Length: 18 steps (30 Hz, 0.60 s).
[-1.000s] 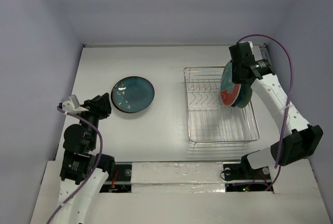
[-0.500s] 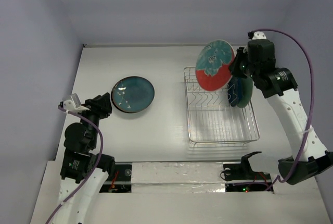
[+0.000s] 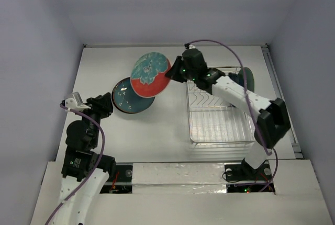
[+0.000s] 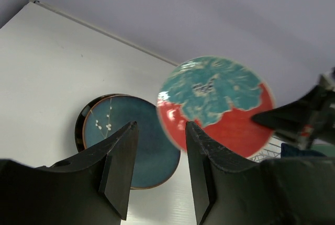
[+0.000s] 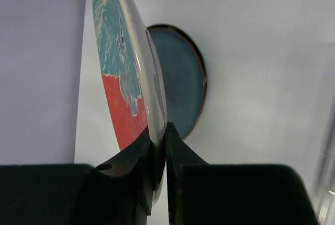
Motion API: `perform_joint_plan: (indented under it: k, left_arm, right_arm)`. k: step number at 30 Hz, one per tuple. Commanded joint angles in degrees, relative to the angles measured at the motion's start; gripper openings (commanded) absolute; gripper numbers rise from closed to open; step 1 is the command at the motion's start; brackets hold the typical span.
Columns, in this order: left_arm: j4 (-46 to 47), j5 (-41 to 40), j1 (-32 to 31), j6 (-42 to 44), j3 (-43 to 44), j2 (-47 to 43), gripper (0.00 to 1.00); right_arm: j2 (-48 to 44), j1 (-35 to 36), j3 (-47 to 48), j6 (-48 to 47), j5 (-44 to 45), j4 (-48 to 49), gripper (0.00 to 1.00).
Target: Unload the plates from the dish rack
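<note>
White surface (image 3: 162, 125) under lavender walls carries everything. Right fingers (image 5: 131, 157) are clenched on the rim of the red plate (image 3: 150, 74) with the teal flower. They hold it tilted in the air, left of the dish rack (image 3: 222, 131) and partly over the teal-blue plate (image 3: 124, 101), which lies flat. Left fingers (image 4: 118, 162) stand spread, grasping nothing, near that flat plate. Another dark plate (image 3: 246, 78) stands upright at the rack's far right corner.
</note>
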Motion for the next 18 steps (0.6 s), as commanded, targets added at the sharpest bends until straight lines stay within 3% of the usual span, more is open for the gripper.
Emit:
perform_joint_plan:
  k: [1,5,18]
  left_arm:
    - [3.08,0.23,0.29,0.67,-0.07,0.75,0.38]
    - [3.08,0.23,0.29,0.58,-0.07,1.01,0.38]
    - [3.08,0.23,0.29,0.5,-0.07,0.84,0.38]
  right_arm:
    - [2.06,2.27,5.49,9.85,-1.66,20.33,0.0]
    - [9.35,5.08,6.19,13.03,-2.18,24.29,0.0]
    - [18.86,7.9,3.21,21.11,-4.03,34.05,0.0]
